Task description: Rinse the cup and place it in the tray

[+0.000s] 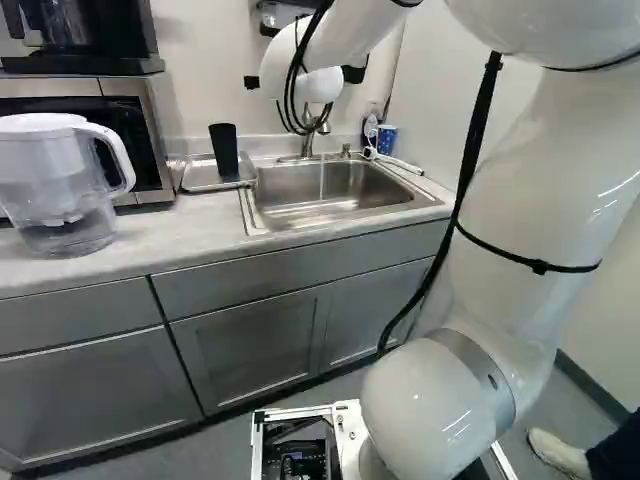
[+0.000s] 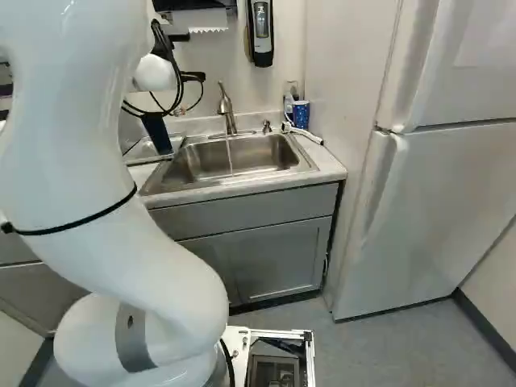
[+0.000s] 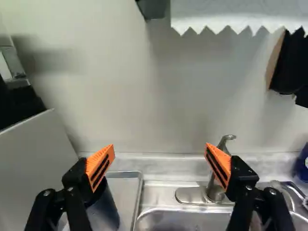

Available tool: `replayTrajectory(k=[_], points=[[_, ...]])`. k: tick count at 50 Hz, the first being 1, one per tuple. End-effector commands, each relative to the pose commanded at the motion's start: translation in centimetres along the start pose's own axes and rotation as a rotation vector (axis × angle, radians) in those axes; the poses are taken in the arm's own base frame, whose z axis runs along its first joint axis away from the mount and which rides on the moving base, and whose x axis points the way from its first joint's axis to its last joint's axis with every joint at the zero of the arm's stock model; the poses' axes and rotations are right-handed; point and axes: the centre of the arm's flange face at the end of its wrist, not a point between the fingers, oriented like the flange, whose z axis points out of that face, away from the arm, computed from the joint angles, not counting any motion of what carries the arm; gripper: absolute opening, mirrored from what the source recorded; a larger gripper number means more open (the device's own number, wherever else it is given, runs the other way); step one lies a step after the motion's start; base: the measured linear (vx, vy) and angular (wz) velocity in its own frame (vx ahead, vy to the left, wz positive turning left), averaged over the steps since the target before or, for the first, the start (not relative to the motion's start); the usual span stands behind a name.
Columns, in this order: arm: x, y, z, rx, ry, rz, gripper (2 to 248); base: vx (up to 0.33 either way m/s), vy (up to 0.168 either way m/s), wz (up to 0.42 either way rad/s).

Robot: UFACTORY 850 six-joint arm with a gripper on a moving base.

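My gripper point(image 1: 355, 73) is mostly hidden behind the wrist in the left base view, high over the counter at the back of the sink. In the wrist view the gripper point(image 3: 160, 161) is open, its orange pads far apart with nothing held between them. A dark cup point(image 1: 224, 150) stands on the metal tray point(image 1: 198, 187) left of the sink; whether its mouth faces up or down I cannot tell. In the wrist view the cup point(image 3: 105, 209) shows below one finger, partly covered by it. A thin stream runs from the faucet point(image 2: 226, 105) into the sink point(image 2: 258, 153).
A clear pitcher point(image 1: 60, 190) and a microwave point(image 1: 135, 125) stand left of the tray. Behind the sink's far corner is a blue patterned cup point(image 2: 301, 114) beside a white hose. A soap dispenser point(image 2: 260, 32) and paper towel point(image 3: 231, 14) hang on the wall. A fridge point(image 2: 435, 201) stands right.
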Motion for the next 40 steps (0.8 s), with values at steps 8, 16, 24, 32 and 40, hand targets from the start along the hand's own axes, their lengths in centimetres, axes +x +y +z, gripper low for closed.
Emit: replayTrajectory(k=[8, 16, 24, 32, 40], points=[[0.2, 1.1, 0.6, -0.025, 0.01, 0.018, 247, 0.0, 0.0, 0.0], [0.3, 2.1, 1.6, -0.047, 0.015, 0.031, 247, 0.0, 0.0, 0.0], [0.4, 3.0, 2.9, -0.064, 0.019, 0.038, 247, 0.0, 0.0, 0.0], [0.4, 3.5, 4.4, -0.071, 0.024, 0.038, 247, 0.0, 0.0, 0.0], [0.6, 3.9, 5.9, -0.075, 0.047, 0.038, 247, 0.0, 0.0, 0.0]])
